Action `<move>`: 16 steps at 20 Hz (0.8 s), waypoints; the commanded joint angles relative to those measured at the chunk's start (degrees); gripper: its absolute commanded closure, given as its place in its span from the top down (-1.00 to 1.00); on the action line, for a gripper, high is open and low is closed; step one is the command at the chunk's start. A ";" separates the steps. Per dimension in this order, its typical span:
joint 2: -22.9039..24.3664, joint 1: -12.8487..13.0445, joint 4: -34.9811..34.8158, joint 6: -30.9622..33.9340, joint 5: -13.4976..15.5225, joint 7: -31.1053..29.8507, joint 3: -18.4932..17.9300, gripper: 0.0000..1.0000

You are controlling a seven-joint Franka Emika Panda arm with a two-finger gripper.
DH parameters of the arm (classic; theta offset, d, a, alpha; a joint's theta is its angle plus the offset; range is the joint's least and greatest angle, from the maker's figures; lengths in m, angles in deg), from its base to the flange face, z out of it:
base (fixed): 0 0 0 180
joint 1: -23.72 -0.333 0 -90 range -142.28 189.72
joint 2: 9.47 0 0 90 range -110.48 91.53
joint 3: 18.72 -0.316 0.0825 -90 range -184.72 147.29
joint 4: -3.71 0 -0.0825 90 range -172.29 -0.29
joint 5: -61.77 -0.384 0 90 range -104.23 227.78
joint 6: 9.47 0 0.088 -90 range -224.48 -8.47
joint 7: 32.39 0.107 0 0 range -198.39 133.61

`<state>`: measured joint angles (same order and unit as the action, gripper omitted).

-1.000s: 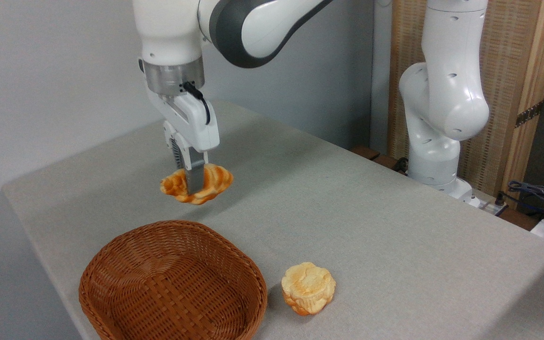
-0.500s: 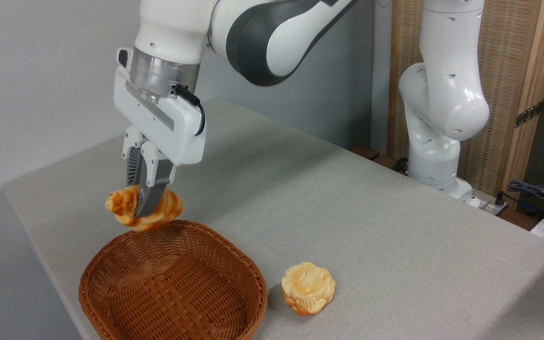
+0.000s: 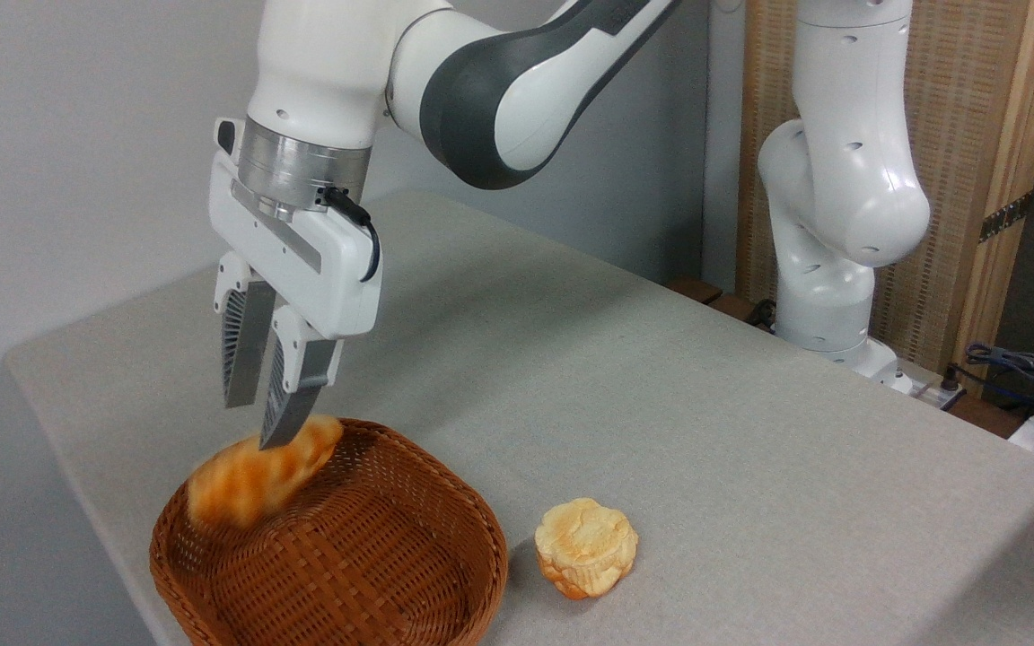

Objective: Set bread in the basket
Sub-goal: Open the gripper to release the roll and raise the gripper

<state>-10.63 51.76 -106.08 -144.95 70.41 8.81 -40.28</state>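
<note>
Across most of the picture stretched the surface point(image 3: 661, 431), covered in plain grey cloth, with its far left corner rounded and its right end cut by the frame. Behind it stood a pale grey wall, and to the right a wooden panel with a woven front point(image 3: 975, 135). Some dark cables point(image 3: 1020, 368) lay beyond the far right edge, only partly in view.

Near the front left edge sat the basket point(image 3: 409, 574), brown and woven, and its lower rim was cut off by the bottom of the picture. The bread point(image 3: 261, 475) was over the far left part of the basket, at the level of the rim. It looked blurred, so its ridges were hard to make out, and I cannot tell if it touched the basket wall or floor. Its upper end was just at the tip of one finger point(image 3: 293, 395) of the pincer point(image 3: 257, 422).

The pincer hung above the far left rim of the basket and pointed down. Its two fingers stood apart with a clear gap between them, and they did not close on the bread. The arm point(image 3: 499, 81) rose out of the top of the picture, so its upper links were hidden; its white base column point(image 3: 831, 197) stood past the far right edge.

A small round bun point(image 3: 586, 547) rested on the surface just beside the basket, on the right, near the front edge.
</note>
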 commanded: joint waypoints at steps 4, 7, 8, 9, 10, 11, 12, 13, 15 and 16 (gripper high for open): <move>0.62 0.26 0.37 -0.40 1.20 -1.20 -0.32 0.99; 2.64 0.26 0.46 4.06 0.50 -4.28 -0.40 0.99; 2.91 0.35 0.63 6.43 0.50 -4.29 -0.41 0.99; 3.34 0.26 0.90 8.63 0.41 -4.37 -0.41 0.99; 3.61 0.35 1.77 11.26 0.32 -4.38 -0.32 0.99; 3.61 0.35 2.30 12.86 0.15 -4.38 -0.32 0.99; 3.61 0.35 3.70 15.74 -0.98 -4.38 -0.32 0.99; 3.61 0.35 4.93 18.64 -2.30 -4.46 -0.23 0.99; 3.61 0.35 5.56 23.40 -4.67 -4.81 -0.05 0.99; 3.70 0.44 5.64 25.16 -6.08 -5.08 0.03 0.99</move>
<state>-6.93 51.77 -101.96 -125.55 67.86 5.36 -40.24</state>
